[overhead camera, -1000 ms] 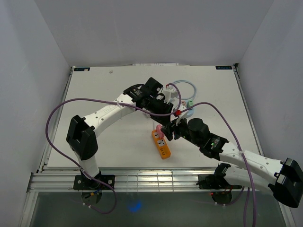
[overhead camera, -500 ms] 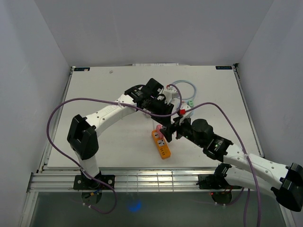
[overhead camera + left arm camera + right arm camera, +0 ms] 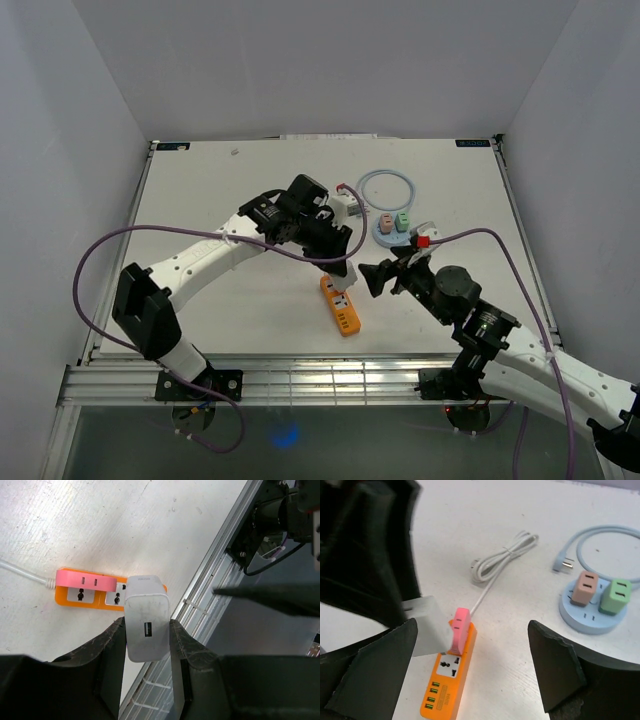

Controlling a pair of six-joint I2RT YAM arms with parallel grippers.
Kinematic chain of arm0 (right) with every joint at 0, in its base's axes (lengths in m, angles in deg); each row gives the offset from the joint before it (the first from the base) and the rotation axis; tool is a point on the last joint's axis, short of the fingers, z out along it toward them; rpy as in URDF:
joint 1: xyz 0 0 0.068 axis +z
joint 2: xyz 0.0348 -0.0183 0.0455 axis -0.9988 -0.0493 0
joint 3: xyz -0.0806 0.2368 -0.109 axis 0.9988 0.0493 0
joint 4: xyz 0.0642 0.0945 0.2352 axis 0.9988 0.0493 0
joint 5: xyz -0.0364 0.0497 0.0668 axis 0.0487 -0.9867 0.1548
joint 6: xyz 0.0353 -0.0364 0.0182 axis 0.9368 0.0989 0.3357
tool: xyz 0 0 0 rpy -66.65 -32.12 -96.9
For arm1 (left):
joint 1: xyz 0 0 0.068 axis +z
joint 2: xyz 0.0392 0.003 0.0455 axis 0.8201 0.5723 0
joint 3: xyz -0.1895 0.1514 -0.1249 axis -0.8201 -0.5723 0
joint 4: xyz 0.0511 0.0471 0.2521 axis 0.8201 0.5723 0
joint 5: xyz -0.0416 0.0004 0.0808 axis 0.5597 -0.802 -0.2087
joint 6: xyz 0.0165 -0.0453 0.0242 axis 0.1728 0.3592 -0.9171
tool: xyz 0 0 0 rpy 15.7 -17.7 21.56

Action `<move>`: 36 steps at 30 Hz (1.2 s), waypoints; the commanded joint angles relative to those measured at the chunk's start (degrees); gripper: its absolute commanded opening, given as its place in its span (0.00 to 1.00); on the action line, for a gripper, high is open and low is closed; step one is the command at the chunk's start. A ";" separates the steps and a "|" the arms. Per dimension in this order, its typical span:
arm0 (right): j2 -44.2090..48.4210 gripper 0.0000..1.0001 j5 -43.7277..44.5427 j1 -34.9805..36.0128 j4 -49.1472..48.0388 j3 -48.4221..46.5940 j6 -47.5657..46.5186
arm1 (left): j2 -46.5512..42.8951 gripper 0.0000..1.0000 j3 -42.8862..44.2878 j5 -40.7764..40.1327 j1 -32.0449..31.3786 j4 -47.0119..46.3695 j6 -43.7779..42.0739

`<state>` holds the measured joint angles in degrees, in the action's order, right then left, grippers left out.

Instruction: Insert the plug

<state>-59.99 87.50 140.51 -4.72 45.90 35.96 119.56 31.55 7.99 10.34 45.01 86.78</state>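
My left gripper (image 3: 146, 645) is shut on a white plug adapter (image 3: 146, 622) and holds it over the orange power strip (image 3: 67, 600), right beside the pink plug (image 3: 85, 579) seated in the strip's end socket. In the top view the left gripper (image 3: 340, 264) is over the strip's far end (image 3: 345, 312). In the right wrist view the adapter (image 3: 426, 626) hangs tilted next to the pink plug (image 3: 460, 629), above the strip's free socket (image 3: 449, 666); I cannot tell whether it touches. My right gripper (image 3: 470, 672) is open and empty, just right of the strip (image 3: 380, 277).
A round blue socket hub (image 3: 590, 620) with a brown and a green plug stands at the back right (image 3: 395, 230), with a blue cable loop (image 3: 388, 185) behind it. The strip's coiled white cable (image 3: 502, 556) lies behind the strip. The table's front rail (image 3: 210, 595) is close.
My left gripper moved only slightly with the white adapter. My right gripper drew back to the right, away from the strip's side.
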 commanded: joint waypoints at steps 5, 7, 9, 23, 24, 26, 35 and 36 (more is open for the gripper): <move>-1.64 0.89 11.81 -2.10 3.80 0.72 6.09 | -9.67 0.00 -4.43 -1.76 -2.44 -3.50 -3.91; -2.18 0.88 11.12 -2.98 4.50 0.37 6.96 | -11.16 0.00 -6.01 -4.40 -3.23 -3.85 -4.09; -2.62 0.90 10.06 -4.12 4.50 0.28 7.14 | -11.96 0.00 -7.76 -6.24 -3.85 -4.03 -4.35; -3.67 0.90 -10.77 -26.44 0.73 6.17 5.65 | -15.83 0.00 -14.10 -14.87 -10.26 -9.74 -5.32; -3.50 0.90 -11.21 -26.71 0.12 7.39 5.74 | -16.09 0.00 -14.36 -15.04 -10.53 -10.01 -5.32; -3.15 0.91 -11.65 -27.32 -1.38 8.19 5.83 | -16.36 0.00 -15.24 -15.57 -11.23 -10.80 -7.34; -2.00 0.92 -14.02 -29.43 -2.70 9.60 6.09 | -17.07 0.00 -18.32 -16.89 -12.46 -14.93 -8.66; -2.00 0.92 -14.46 -29.52 -2.79 9.78 6.09 | -16.63 0.00 -18.32 -16.89 -12.55 -14.84 -8.92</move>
<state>-62.61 74.95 111.64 -3.76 55.21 41.68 104.41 13.28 -8.09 -1.83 33.39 79.13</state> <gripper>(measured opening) 0.917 0.449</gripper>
